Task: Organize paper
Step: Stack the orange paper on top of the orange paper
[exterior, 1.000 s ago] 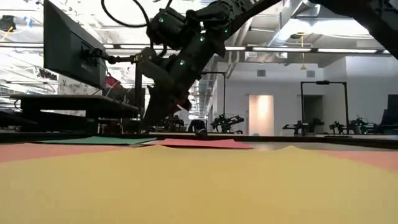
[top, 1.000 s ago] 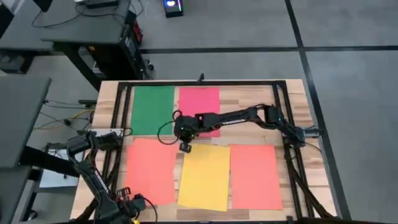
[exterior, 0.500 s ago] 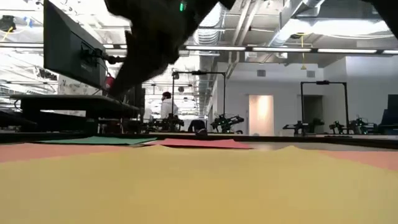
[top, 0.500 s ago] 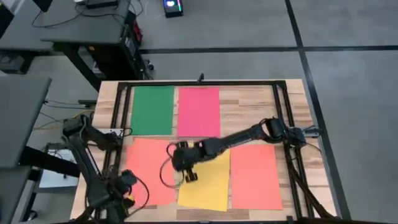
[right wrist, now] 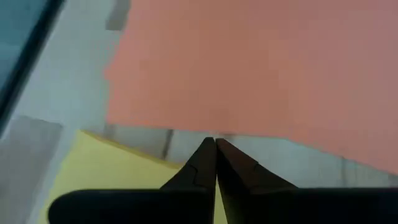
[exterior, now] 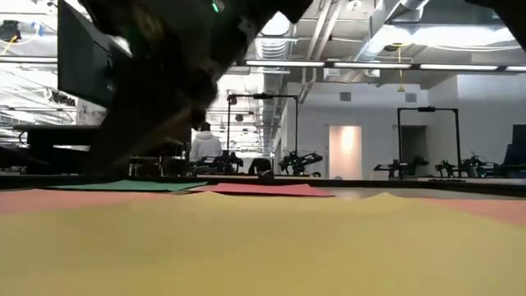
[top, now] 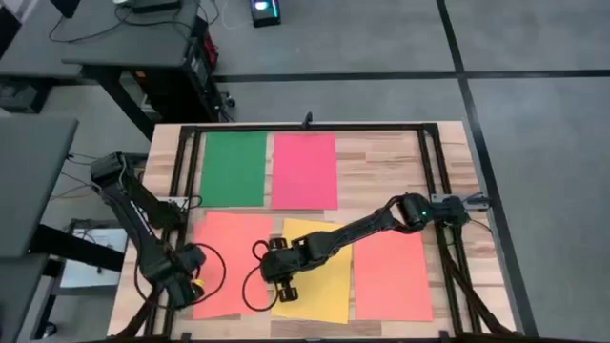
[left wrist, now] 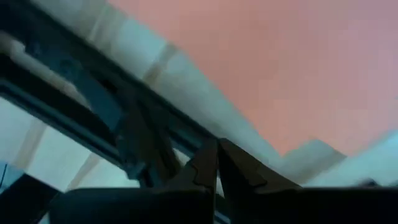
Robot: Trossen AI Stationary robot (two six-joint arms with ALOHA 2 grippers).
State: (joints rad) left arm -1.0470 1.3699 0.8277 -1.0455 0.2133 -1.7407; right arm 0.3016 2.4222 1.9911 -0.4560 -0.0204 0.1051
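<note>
currently the right hand (top: 284,277) is reaching far across the worktop (top: 381,167) and sitting low over the near left part of the yellow sheet (top: 324,286), its fingers (right wrist: 214,163) pressed together to a single tip with nothing between them. that posture reads as a pushing or pinning tool rather than a pincer: a thin flat sheet offers no edge to grab, so a closed tip pressing down is probably the way to slide it. in the right wrist view the tip is pointing at the strip of bare wood between the yellow sheet and the left orange sheet (top: 232,257).

the left hand (top: 189,286) is hanging at the near left edge of that left orange sheet, its fingers (left wrist: 217,165) likewise pressed together and empty, likely placed there to hold or nudge that sheet from its outer side.

the paper is lying in two rows: the green sheet (top: 234,168) and the pink-red sheet (top: 305,170) side by side at the far side, squared up; the left orange sheet, the yellow sheet and the right orange sheet (top: 392,270) along the near side. the yellow one is sitting slightly skewed and lower than its neighbours, so it looks to be the one needing straightening.
</note>
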